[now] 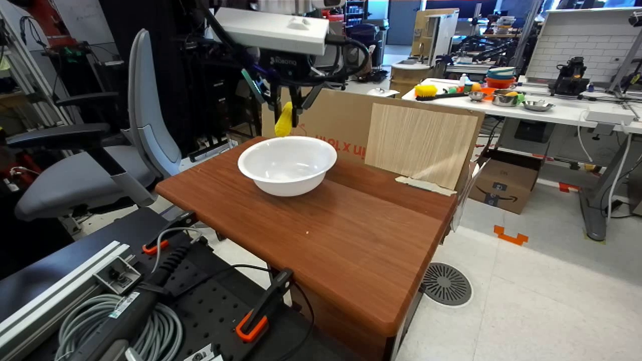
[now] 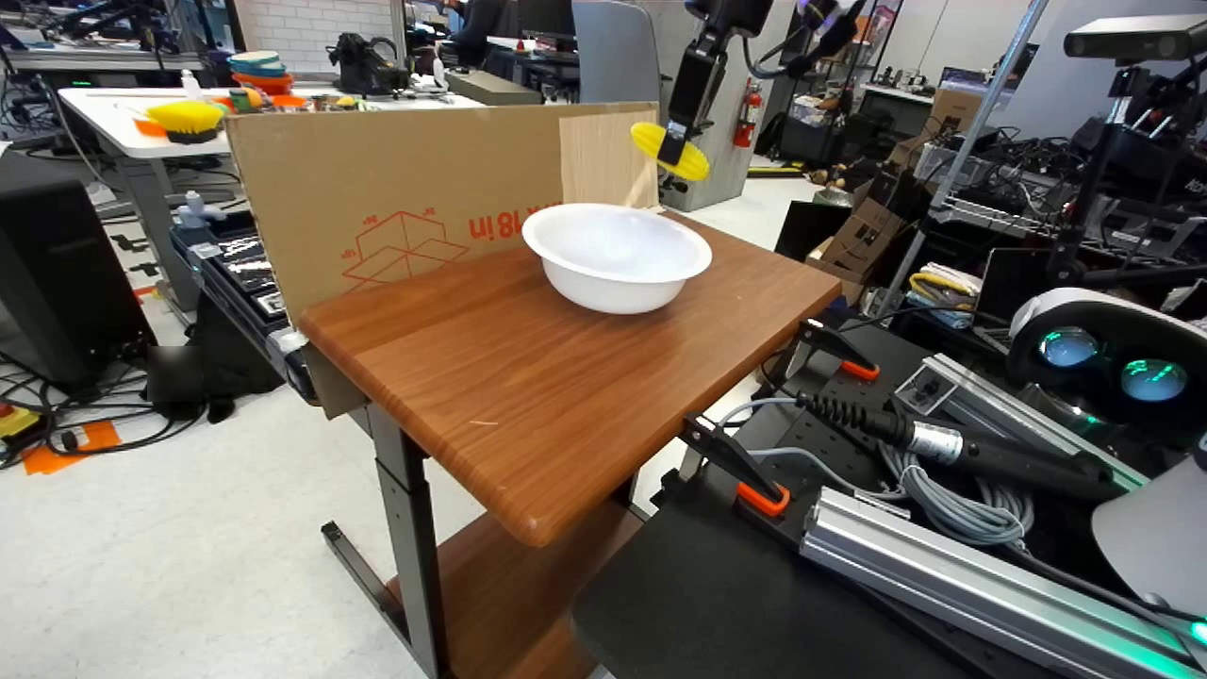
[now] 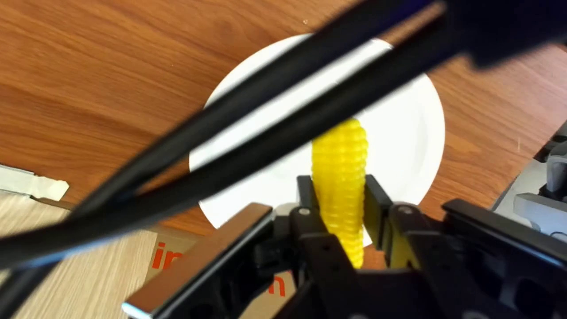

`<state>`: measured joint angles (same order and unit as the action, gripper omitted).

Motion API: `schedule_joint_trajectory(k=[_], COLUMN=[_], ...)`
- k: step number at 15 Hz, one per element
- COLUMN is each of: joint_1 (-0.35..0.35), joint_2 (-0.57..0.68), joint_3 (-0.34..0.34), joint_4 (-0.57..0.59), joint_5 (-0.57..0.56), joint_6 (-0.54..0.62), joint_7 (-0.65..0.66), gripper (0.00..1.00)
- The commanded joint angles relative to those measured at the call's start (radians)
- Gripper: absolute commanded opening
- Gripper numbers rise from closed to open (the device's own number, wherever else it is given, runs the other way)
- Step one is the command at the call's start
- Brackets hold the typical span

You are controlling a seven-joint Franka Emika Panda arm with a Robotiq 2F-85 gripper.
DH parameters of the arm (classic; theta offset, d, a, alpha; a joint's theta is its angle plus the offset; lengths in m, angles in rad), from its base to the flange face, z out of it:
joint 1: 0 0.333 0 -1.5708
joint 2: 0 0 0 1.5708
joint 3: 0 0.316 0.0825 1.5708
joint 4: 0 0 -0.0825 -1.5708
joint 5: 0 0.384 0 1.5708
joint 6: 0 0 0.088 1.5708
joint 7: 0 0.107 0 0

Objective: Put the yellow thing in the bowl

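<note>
The yellow thing is oblong and bumpy with rounded ends. It shows in both exterior views [image 1: 283, 123] [image 2: 693, 163] and in the wrist view [image 3: 340, 164]. My gripper [image 1: 287, 111] is shut on it, with one finger pad on each side in the wrist view [image 3: 340, 195]. In an exterior view the gripper [image 2: 672, 151] holds it tilted in the air above the table. The wide white bowl [image 1: 288, 188] [image 2: 613, 294] stands upright on the table, lower than the yellow thing. In the wrist view the bowl [image 3: 412, 133] lies behind the yellow thing. Black cables hide part of both.
The brown wooden table [image 1: 351, 225] has a cardboard panel [image 2: 396, 189] along its back edge, near the bowl. A light wood-grain board [image 1: 421, 143] leans there. Black and orange clamps [image 1: 256, 323] [image 2: 764, 497] grip the front edge beside a black bench with coiled cable.
</note>
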<state>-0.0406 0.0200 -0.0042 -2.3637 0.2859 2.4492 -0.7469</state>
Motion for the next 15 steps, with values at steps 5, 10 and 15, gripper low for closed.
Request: schedule_joint_trajectory(k=[5, 10, 15], joint_1=[-0.032, -0.052, -0.07], joint_2=[0.253, 0.318, 0.315], joint_3=[0.022, 0.045, 0.058], joint_4=[0.181, 0.229, 0.24], joint_5=[0.015, 0.003, 0.003], joint_6=[-0.04, -0.043, -0.041], joint_7=[0.033, 0.064, 0.068], gripper=[0.07, 0.07, 0.77])
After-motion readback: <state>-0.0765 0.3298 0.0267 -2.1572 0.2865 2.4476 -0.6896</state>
